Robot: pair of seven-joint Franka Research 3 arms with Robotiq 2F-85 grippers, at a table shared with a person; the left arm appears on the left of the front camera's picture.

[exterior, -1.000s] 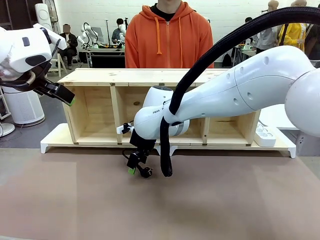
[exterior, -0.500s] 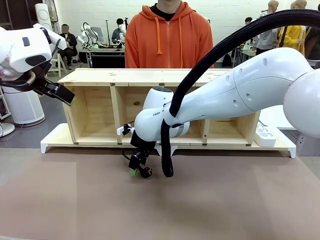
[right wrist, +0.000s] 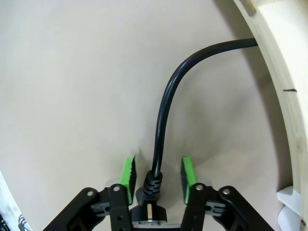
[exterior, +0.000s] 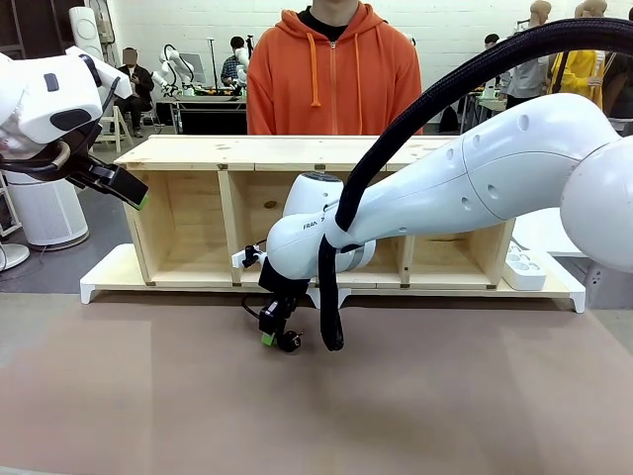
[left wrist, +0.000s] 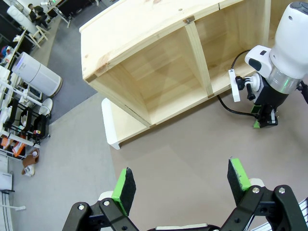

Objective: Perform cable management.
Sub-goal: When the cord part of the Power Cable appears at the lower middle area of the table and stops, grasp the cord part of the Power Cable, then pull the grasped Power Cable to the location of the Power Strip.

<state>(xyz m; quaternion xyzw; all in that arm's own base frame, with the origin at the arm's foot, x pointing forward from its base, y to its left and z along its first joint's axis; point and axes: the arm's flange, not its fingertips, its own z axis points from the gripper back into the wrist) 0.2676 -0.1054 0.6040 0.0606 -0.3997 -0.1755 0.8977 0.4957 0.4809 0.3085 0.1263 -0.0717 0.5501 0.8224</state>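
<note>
The cable [right wrist: 163, 110] is a thin black cord that curves out from under the wooden shelf [exterior: 198, 153] onto the brown tabletop. It ends in a chunky black plug [right wrist: 150, 192]. My right gripper [right wrist: 158, 175] points down at the table in front of the shelf, and its green pads are closing on the plug from both sides, not yet touching it. From the front, this gripper [exterior: 272, 332] and the plug [exterior: 289, 342] sit just ahead of the shelf's second bay. My left gripper [exterior: 127, 188] hangs high by the shelf's left end, open and holding nothing [left wrist: 182, 185].
A person in an orange hoodie [exterior: 331, 69] stands behind the shelf. A white power strip [exterior: 524, 267] lies at the shelf's right end. The right arm's thick ribbed hose [exterior: 328, 307] dangles beside the gripper. Bare brown tabletop [exterior: 445, 406] stretches across the front.
My right gripper's fingers have drawn in around the plug and the hand has sunk slightly. The left arm has not moved.
</note>
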